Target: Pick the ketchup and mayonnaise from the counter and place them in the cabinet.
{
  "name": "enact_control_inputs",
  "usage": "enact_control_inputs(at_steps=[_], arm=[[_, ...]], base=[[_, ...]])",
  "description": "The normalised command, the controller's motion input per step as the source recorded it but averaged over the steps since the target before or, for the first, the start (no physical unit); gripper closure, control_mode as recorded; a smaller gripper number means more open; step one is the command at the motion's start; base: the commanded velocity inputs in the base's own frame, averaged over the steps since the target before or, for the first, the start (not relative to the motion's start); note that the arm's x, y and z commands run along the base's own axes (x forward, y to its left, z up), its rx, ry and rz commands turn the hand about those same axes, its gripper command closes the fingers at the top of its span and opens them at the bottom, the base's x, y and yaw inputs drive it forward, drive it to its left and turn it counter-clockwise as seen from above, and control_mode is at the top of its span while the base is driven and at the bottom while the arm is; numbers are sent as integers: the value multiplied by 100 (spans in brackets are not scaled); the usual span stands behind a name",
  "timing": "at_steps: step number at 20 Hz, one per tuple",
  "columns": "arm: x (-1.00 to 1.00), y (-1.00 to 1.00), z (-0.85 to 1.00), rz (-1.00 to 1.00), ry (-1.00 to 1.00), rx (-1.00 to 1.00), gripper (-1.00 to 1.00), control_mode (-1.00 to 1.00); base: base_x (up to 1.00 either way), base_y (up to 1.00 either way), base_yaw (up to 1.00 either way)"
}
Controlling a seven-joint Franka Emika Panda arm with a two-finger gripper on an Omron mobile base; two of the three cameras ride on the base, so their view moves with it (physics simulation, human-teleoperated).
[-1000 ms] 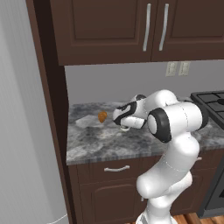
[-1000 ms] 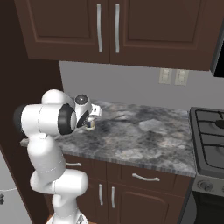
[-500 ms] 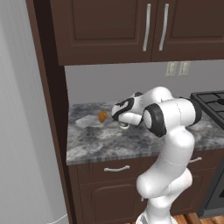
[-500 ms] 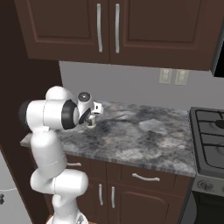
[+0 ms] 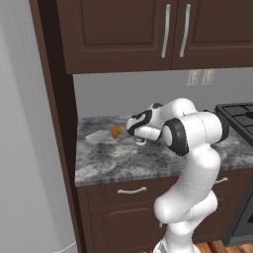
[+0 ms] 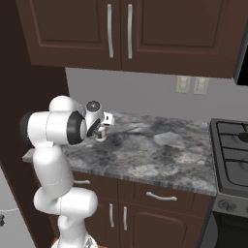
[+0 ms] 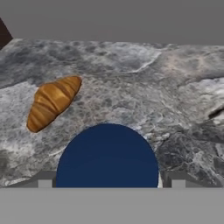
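Arm stayed almost still above the surface (image 5: 148, 165) near the croissant (image 7: 52, 103). Jaws grip a blue-topped object (image 7: 107, 156), beside the croissant.

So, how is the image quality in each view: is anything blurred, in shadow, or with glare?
Left base view: even soft light, no glare; the grey speckled granite counter is sharp and the small golden-brown croissant only tiny. Right base view: similar flat light, with a darker band under the dark brown wall cupboards. Hand view: soft and slightly blurred; the round dark blue lid is very close, with no highlights.
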Motion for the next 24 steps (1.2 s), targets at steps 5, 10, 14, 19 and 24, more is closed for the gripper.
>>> enact_control_inputs(at_steps=[5,10,14,19,24], arm=[[-73,0,36,0,-9,0,100,-100],[-74,0,63,0,-8,0,100,-100],[-44,0,65,-1,-1,0,100,-100],[-29,0,64,-4,0,-1,100,-100],[-36,2,46,-4,0,0,100,-100]], base=[[0,0,0],[0,0,0],[0,0,0],[0,0,0],[0,0,0]])
